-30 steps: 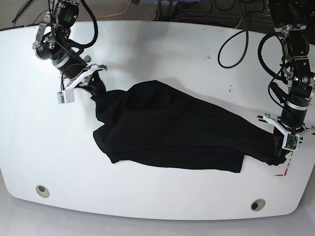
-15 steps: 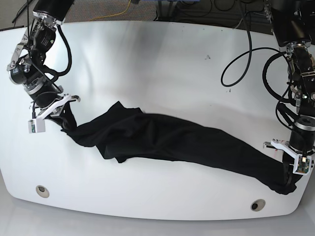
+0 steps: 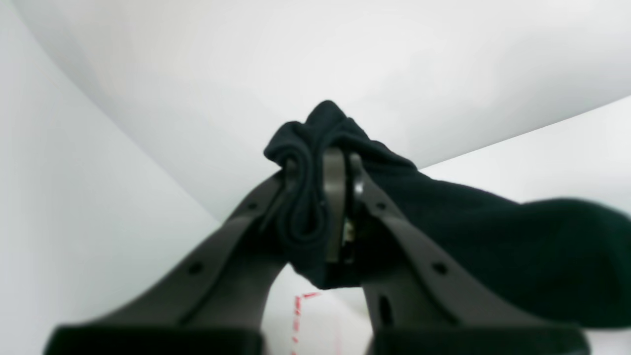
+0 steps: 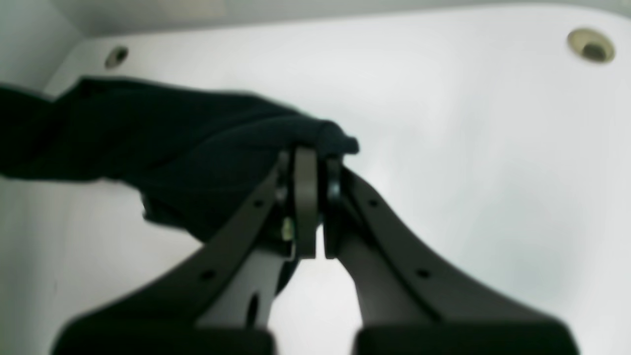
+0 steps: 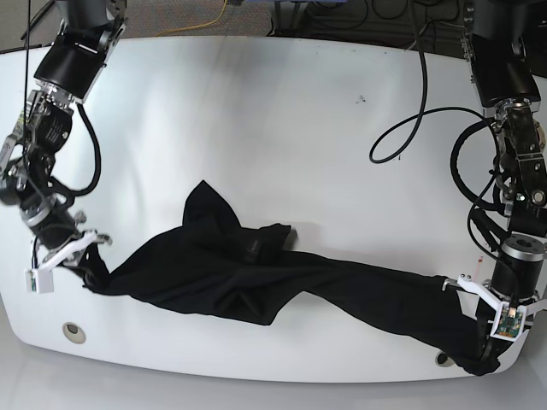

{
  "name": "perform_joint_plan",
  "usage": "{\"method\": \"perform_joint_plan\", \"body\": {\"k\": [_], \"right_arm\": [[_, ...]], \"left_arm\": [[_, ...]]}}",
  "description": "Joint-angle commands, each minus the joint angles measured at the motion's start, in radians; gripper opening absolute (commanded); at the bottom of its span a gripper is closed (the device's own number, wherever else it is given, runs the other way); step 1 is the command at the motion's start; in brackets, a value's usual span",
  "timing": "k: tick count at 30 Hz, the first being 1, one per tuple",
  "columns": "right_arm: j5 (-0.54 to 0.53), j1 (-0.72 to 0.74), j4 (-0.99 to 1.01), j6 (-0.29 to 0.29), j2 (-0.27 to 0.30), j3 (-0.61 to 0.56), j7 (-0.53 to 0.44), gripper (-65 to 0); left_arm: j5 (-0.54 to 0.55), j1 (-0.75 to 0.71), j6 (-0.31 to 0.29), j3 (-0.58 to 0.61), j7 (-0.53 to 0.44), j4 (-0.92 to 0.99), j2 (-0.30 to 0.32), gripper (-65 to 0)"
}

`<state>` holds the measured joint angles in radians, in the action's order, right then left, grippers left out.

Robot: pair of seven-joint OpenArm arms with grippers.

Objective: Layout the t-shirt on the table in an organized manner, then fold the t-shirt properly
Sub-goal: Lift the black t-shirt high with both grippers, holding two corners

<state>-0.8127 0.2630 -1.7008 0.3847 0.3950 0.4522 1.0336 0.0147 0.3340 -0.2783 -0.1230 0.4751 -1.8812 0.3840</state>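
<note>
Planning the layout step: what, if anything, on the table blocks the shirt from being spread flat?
Nothing visible does. The t-shirt hangs stretched between the left gripper and right gripper, both shut on it; the table around it is bare white surface.

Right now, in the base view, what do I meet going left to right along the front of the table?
Right gripper clamping one end of the black fabric t-shirt → round hole in the glossy white table → the stretched t-shirt → left gripper clamping the other end.
</note>
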Motion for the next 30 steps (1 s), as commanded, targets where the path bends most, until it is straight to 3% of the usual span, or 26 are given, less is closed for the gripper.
{"method": "perform_joint_plan", "body": {"k": [1,5,20,30], "right_arm": [[-0.012,0.117,0.054,0.001,0.023,-0.014,-0.028,-65.0],[-0.012,0.244,0.144,0.000,0.069,-0.077,-0.028,-65.0],[-0.009,0.623,0.419,0.001,0.127,-0.234,-0.039,-65.0],[-0.009,0.856,0.595,0.001,0.161,-0.401,-0.121,-65.0]], "left_arm": [[-0.029,0.070,0.015,0.016,-0.034,-0.002,-0.001,-65.0],[-0.071,0.129,0.015,0.019,-0.032,-0.001,-0.024,-65.0],[-0.108,0.300,0.015,0.023,-0.032,0.055,-0.029,-65.0],[-0.108,0.429,0.015,0.021,-0.032,0.144,-0.027,-65.0]]}}
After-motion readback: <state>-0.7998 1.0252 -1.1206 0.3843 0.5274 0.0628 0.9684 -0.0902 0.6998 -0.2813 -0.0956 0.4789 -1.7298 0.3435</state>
